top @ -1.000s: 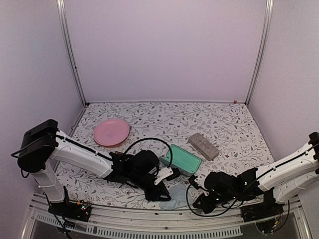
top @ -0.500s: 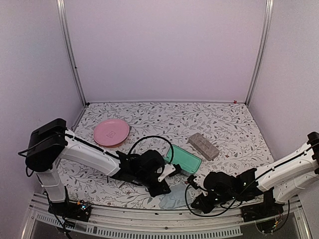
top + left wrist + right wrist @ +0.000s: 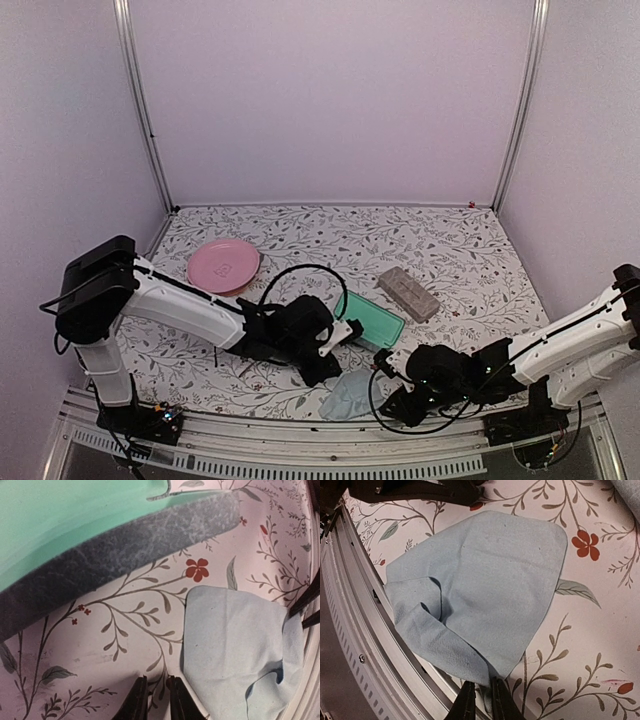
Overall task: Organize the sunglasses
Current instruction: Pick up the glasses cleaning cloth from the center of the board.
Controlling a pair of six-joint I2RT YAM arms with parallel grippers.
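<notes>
Floral tablecloth, white-walled booth.
Left gripper: fingers a sliver apart, empty, over bare print; pale blue cloth just at its 3 o'clock.
Right gripper: fingers slightly apart, cloth's corner at the tips.
Open mint-lined case at 12 o'clock of the left fingers.
Grey case and pink plate lie farther off.
Sunglasses: position cannot be told.
Since a second ago, the left gripper has moved toward the mint-lined case.

Floral table: pink plate at left, green case open mid-table, grey case just behind, blue cloth rumpled at the near edge.
</notes>
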